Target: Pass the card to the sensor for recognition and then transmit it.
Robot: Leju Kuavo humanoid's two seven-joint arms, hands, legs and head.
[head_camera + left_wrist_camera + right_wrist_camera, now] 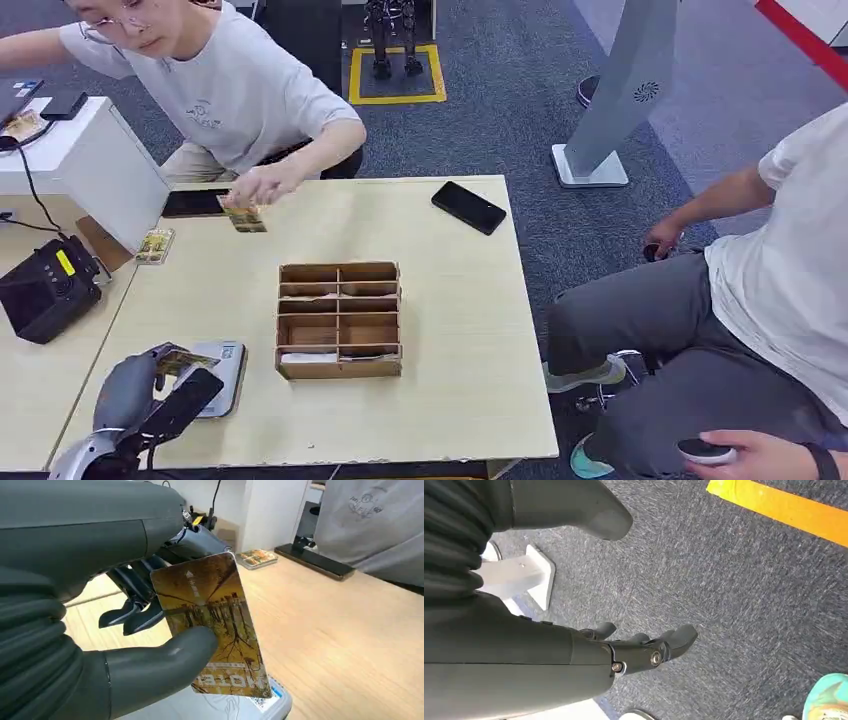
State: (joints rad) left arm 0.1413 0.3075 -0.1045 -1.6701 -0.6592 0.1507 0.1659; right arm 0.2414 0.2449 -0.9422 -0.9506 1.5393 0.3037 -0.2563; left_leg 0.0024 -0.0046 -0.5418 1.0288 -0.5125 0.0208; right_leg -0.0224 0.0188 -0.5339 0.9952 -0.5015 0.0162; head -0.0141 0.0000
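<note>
The left hand pinched the card directly over the sensor; the right hand hung loosely curled, holding nothing.

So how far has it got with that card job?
Picked up: the left hand holds the golden card. In hand: the card sits just above the white sensor pad, apparently for reading. Left: passing it on. The right hand hangs open over the carpet.

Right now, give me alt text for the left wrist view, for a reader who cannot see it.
The robot's left hand holds a gold-brown card between its thumb and darker fingers, just above a white sensor on a light wooden table. Beyond lie a second card and a black phone, near a person in a grey shirt.
</note>
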